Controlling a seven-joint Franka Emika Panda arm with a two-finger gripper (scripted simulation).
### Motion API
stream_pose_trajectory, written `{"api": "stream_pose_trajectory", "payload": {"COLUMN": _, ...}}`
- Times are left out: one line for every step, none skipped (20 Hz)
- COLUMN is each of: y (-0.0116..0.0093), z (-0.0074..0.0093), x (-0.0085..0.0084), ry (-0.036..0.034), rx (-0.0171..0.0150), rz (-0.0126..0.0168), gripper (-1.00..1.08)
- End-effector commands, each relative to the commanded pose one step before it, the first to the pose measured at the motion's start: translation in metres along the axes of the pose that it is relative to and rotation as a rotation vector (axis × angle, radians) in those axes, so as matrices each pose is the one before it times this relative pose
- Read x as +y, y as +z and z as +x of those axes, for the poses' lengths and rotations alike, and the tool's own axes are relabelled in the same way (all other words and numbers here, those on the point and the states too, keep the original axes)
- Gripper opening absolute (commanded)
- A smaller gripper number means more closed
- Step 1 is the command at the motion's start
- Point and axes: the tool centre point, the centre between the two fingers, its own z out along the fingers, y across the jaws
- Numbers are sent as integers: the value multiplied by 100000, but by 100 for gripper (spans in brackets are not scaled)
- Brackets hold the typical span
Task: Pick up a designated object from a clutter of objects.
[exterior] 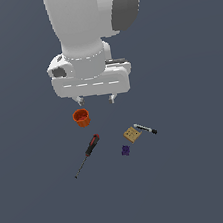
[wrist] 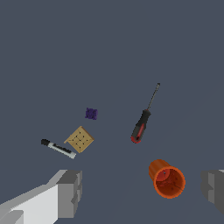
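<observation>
Gripper [exterior: 96,98] hangs wide open above the clutter, holding nothing. Both views show inside the orange cup [wrist: 168,179]. The screwdriver [wrist: 142,123] lies untouched.

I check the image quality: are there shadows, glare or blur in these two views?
Exterior view: flat even light, no cast shadow under the screwdriver or orange cup, no glare, sharp. Wrist view: equally sharp, shadowless; tool fingers cropped at the edges.
</observation>
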Motion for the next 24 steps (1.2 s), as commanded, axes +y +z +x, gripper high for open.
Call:
{"api": "stream_pose_trajectory", "payload": {"y": 1623, "z": 745, "x": 521, "ry": 2691, "rx": -303, "rz": 422, "gripper": 100}}
{"api": "stream_pose_trajectory", "payload": {"y": 758, "z": 347, "x": 243, "ry": 1269, "rx": -106, "rz": 180, "gripper": 100}}
{"api": "stream_pose_trajectory", "payload": {"y": 819, "z": 361, "x": 262, "ry": 1363, "rx": -112, "rz": 176, "gripper": 100}}
{"api": "stream_pose_trajectory", "payload": {"y": 881, "z": 374, "x": 285, "ry": 1461, "rx": -118, "rz": 170, "gripper": 100}}
{"api": "stream_pose_trajectory", "payload": {"y": 945, "z": 385, "x": 307, "ry": 1558, "rx": -123, "rz": 159, "gripper": 100}}
{"api": "stream_pose_trajectory", "payload": {"y": 1010, "z": 393, "x": 331, "ry": 1655, "rx": -128, "rz": 144, "gripper": 100}}
{"api": "stream_pose_trajectory", "payload": {"y": 1076, "z": 398, "x": 355, "ry": 1753, "rx": -131, "rz": 125, "gripper": 100}}
{"api": "stream_pose_trajectory", "payload": {"y": 1109, "z": 390, "x": 370, "ry": 1799, "rx": -130, "rz": 99, "gripper": 100}}
{"api": "stream_pose_trajectory", "payload": {"y": 1119, "z": 372, "x": 377, "ry": 1802, "rx": -125, "rz": 70, "gripper": 100}}
{"api": "stream_pose_trajectory", "payload": {"y": 1129, "z": 355, "x": 384, "ry": 1806, "rx": -120, "rz": 41, "gripper": 100}}
{"api": "stream_pose_trajectory", "payload": {"y": 1138, "z": 337, "x": 391, "ry": 1810, "rx": -115, "rz": 12, "gripper": 100}}
{"api": "stream_pose_trajectory", "payload": {"y": 1147, "z": 319, "x": 400, "ry": 1813, "rx": -109, "rz": -17, "gripper": 100}}
{"api": "stream_pose_trajectory", "payload": {"y": 1152, "z": 300, "x": 405, "ry": 1807, "rx": -102, "rz": -45, "gripper": 100}}
{"api": "stream_pose_trajectory", "payload": {"y": 1112, "z": 271, "x": 396, "ry": 1734, "rx": -91, "rz": -70, "gripper": 100}}
{"api": "stream_pose_trajectory", "payload": {"y": 1058, "z": 241, "x": 382, "ry": 1641, "rx": -80, "rz": -90, "gripper": 100}}
{"api": "stream_pose_trajectory", "payload": {"y": 1003, "z": 213, "x": 365, "ry": 1543, "rx": -70, "rz": -106, "gripper": 100}}
{"api": "stream_pose_trajectory", "payload": {"y": 947, "z": 189, "x": 349, "ry": 1450, "rx": -60, "rz": -119, "gripper": 100}}
{"api": "stream_pose_trajectory", "payload": {"y": 889, "z": 166, "x": 331, "ry": 1354, "rx": -51, "rz": -127, "gripper": 100}}
{"api": "stream_pose_trajectory", "payload": {"y": 831, "z": 145, "x": 313, "ry": 1260, "rx": -43, "rz": -133, "gripper": 100}}
{"api": "stream_pose_trajectory", "payload": {"y": 771, "z": 126, "x": 292, "ry": 1163, "rx": -36, "rz": -135, "gripper": 100}}
{"api": "stream_pose_trajectory", "payload": {"y": 712, "z": 110, "x": 273, "ry": 1069, "rx": -30, "rz": -134, "gripper": 100}}
{"api": "stream_pose_trajectory", "payload": {"y": 651, "z": 95, "x": 252, "ry": 975, "rx": -24, "rz": -131, "gripper": 100}}
{"api": "stream_pose_trajectory", "payload": {"y": 590, "z": 80, "x": 229, "ry": 878, "rx": -20, "rz": -125, "gripper": 100}}
{"api": "stream_pose_trajectory", "payload": {"y": 529, "z": 69, "x": 208, "ry": 786, "rx": -15, "rz": -117, "gripper": 100}}
